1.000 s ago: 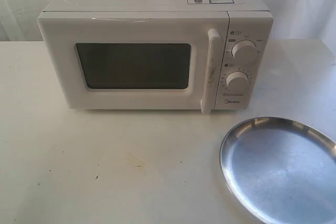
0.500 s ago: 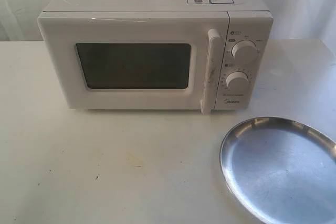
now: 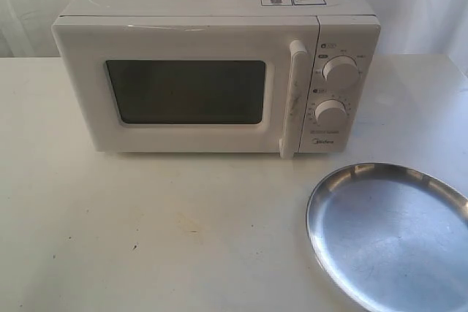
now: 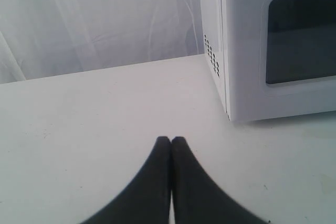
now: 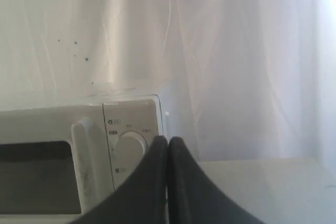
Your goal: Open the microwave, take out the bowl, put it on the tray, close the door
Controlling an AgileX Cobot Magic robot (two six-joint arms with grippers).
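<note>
Left gripper (image 4: 170,141): fingers pressing together, grasping nothing, hovering over bare worktop (image 4: 94,119) near the microwave's (image 4: 273,51) side.
Right gripper (image 5: 168,141): fingers clenching tip to tip, empty, facing the knobs (image 5: 130,148).
Door (image 3: 186,89): sitting shut, handle (image 3: 292,96) untouched.
Bowl: not showing; presumably sitting behind the dark window, which is revealing nothing.
Tray (image 3: 351,180): lying empty on the worktop, right of and nearer than the microwave.
Change over the last second: none showing in the exterior view; the task is looking unstarted, door opening pending.
</note>
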